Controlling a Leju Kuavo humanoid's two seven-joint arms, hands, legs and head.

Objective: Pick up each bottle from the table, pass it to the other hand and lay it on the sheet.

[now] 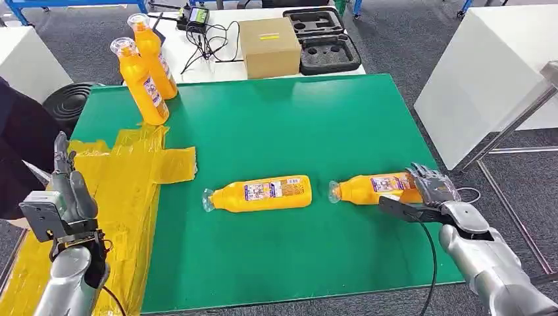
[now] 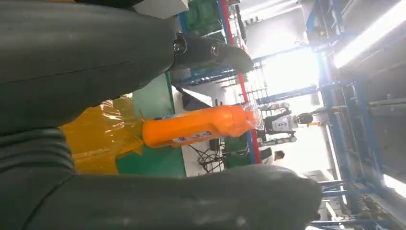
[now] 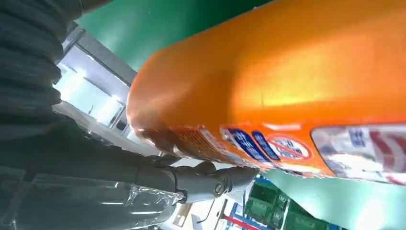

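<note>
- My right hand [image 1: 434, 191] reaches low over the green surface [image 1: 296, 125], fingers open around the base of a lying bottle [image 1: 368, 189].
- My left hand [image 1: 66, 197] is raised upright over the yellow sheet [image 1: 125, 178], fingers apart, holding nothing.

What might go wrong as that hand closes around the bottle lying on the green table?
The right hand is about to grip only the base end of the lying orange bottle, so it could swing or slip when lifted. It could also bump the second lying bottle close beside its cap. The left hand waits far across the table, making the handover a long reach.
</note>
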